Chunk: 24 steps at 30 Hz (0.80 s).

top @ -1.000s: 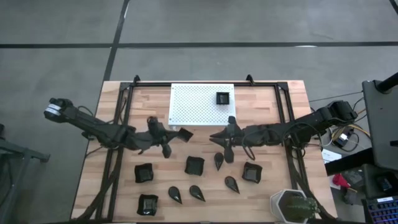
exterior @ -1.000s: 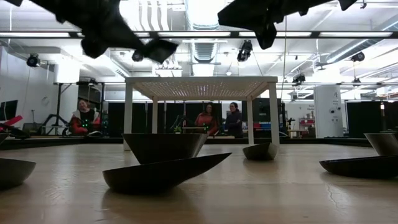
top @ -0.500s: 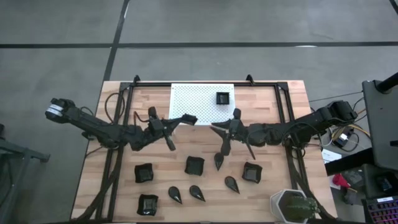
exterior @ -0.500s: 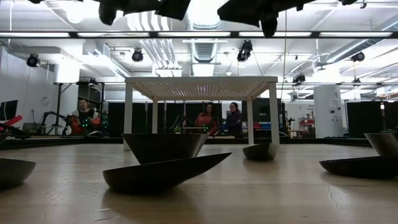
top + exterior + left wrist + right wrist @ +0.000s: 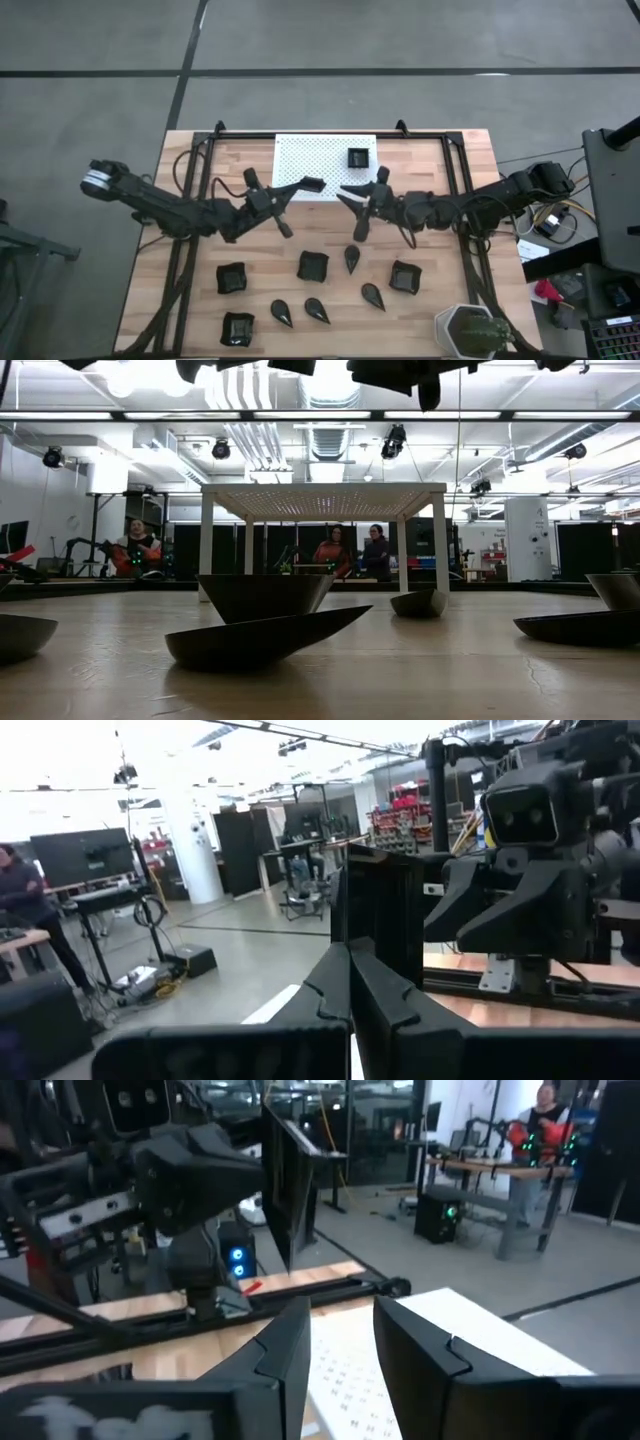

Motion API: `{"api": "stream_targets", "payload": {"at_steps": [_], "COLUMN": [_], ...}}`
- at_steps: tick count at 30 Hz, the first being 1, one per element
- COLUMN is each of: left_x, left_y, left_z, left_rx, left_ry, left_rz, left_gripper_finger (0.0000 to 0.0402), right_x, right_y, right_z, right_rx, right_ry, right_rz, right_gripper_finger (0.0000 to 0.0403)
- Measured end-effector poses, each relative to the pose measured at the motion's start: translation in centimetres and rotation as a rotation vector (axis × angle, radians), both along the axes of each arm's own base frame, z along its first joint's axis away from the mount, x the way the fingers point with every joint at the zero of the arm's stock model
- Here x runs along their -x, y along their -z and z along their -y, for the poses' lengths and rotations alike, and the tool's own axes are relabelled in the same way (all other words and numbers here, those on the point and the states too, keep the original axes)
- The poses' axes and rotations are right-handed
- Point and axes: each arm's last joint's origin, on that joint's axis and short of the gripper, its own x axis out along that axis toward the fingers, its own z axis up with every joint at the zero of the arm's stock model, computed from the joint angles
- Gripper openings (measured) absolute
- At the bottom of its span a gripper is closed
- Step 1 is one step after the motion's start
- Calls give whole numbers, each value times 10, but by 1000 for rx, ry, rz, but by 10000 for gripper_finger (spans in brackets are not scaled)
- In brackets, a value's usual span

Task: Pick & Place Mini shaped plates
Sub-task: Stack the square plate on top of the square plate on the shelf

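Two grippers meet over the front edge of the white perforated stand [image 5: 325,158], and that crowding is your main risk. Your left gripper [image 5: 305,186] is clenched on a small square plate [image 5: 312,184], carried on edge above the stand's near rim; the left wrist view shows the plate [image 5: 378,925] pinched by one side only. With so thin a hold, a jolt could let it twist or drop onto the stand. Your right gripper [image 5: 349,196] hangs just beside it with fingers [image 5: 285,1350] parted and nothing between them, so a swing from either arm could knock the carried plate. One plate [image 5: 358,157] already sits on the stand; set the next one too near and you may shove it. Eight more plates [image 5: 312,265] wait on the tabletop [image 5: 190,300] below, apart from both arms.
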Motion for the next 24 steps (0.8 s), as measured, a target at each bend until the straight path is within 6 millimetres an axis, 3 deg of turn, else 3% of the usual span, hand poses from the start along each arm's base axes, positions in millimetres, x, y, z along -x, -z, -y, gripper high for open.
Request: {"api": "stream_targets", "payload": {"at_steps": [15, 24], "left_x": [-37, -43], "left_y": [-8, -7], "left_z": [6, 8], "left_rx": [-126, -139], "left_ry": [-38, -39], "left_rz": [-86, -101], "left_gripper_finger": [0, 0], "right_x": [0, 0], "right_y": [-6, -6], "right_z": [0, 0], "right_rx": [39, 36], "right_ry": [1, 1], "right_rz": [42, 45], "right_gripper_finger": [82, 90]}}
